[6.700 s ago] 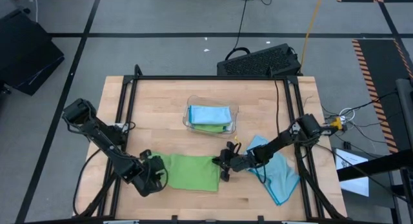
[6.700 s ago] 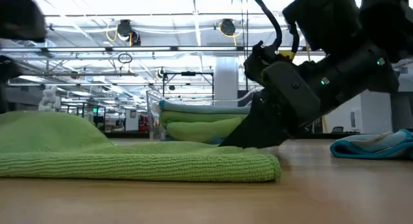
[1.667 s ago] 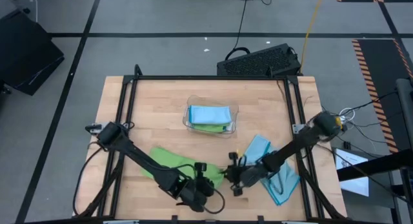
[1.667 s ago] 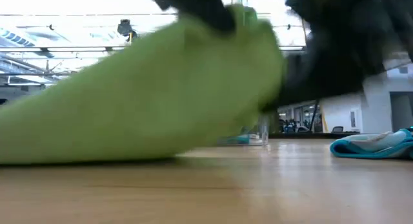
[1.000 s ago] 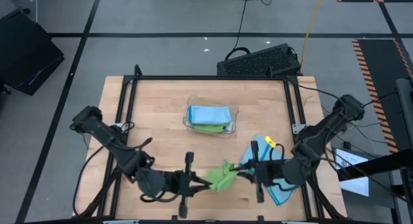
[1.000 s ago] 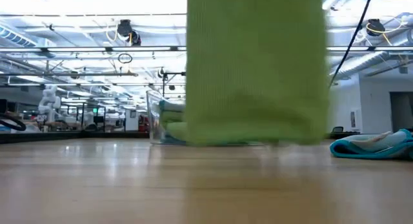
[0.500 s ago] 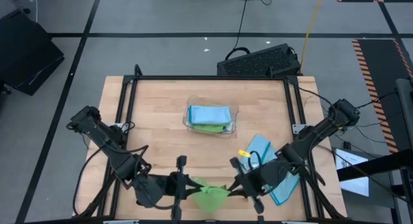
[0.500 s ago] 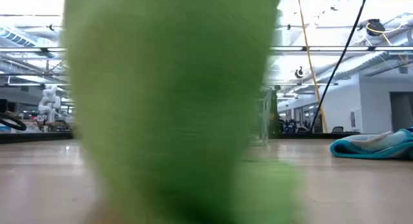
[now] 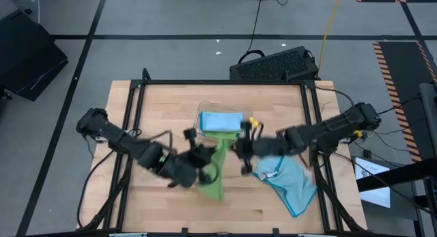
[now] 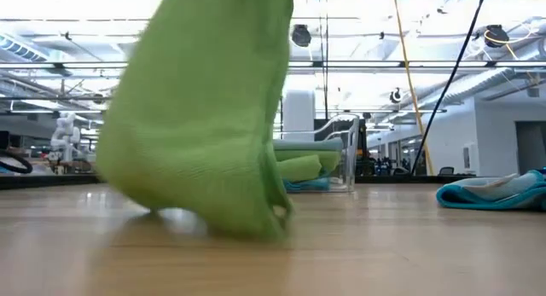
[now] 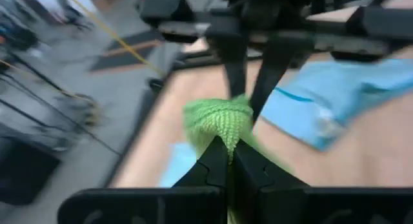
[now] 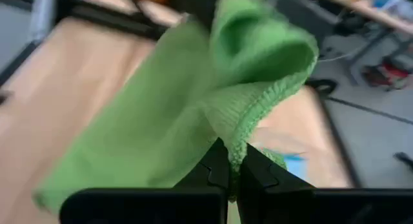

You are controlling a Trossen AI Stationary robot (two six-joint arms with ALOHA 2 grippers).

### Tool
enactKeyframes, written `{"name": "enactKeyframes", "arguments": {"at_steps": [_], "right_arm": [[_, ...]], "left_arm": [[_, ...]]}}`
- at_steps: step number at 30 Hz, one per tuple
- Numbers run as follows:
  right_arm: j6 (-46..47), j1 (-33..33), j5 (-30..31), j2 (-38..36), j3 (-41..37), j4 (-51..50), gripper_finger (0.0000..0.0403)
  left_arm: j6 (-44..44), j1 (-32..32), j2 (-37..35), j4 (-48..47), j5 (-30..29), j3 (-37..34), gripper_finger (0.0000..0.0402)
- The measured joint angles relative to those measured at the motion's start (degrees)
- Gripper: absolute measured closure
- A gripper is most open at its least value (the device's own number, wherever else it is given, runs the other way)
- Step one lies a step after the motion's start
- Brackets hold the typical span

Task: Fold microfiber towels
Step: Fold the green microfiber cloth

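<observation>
A lime green microfiber towel [image 9: 214, 174] hangs bunched between my two grippers over the table's middle, just in front of the clear tray [image 9: 200, 129]. My left gripper [image 9: 210, 155] comes from the left and my right gripper [image 9: 232, 147] from the right. Both are shut on the towel's top, close together. In the low view the towel [image 10: 200, 125] hangs as a wide drape, and its lower end [image 10: 260, 228] reaches the table top. A light blue towel [image 9: 288, 181] lies crumpled at the right. My left gripper pinches a bunched upper part of the green towel [image 11: 218, 124] between its two fingers, slanting down from the table's left. The rest hangs below the fingers. My right gripper pinches a hemmed edge fold at the towel's top [image 12: 240, 135], slanting down from the table's right. The cloth droops slack away from the fingers.
The clear tray holds a folded light blue towel [image 9: 222, 120] on top of a green one [image 9: 225, 134]. A dark frame [image 9: 130, 121] runs along the table's left, far and right sides. A black, box-like case lies beyond the far edge. Bare wood lies near the front edge.
Both grippers have carried the green towel from the table's near edge toward the far edge, up to the tray, drawing closer together. The towel, earlier lifted and bunched between them, now hangs down with its lower end trailing on the table.
</observation>
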Motion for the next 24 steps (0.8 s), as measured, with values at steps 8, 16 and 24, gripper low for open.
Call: {"name": "enactKeyframes", "arguments": {"at_steps": [8, 16, 24], "right_arm": [[-0.7, -4.6, -10.5, -6.7, 0.9, 2.3, 0.0401], [-1.9, 6.1, -10.7, -7.7, 1.5, 8.8, 0.0401], [-3.5, 13.0, -4.5, -7.5, 5.8, 4.5, 0.0401]], "left_arm": [[11.0, 4.6, -5.7, 11.0, 11.7, 0.2, 0.0397], [16.2, -3.1, -6.1, 24.8, 19.8, 0.0, 0.0397], [18.1, -8.0, -6.0, 26.8, 11.6, 0.0, 0.0397]]}}
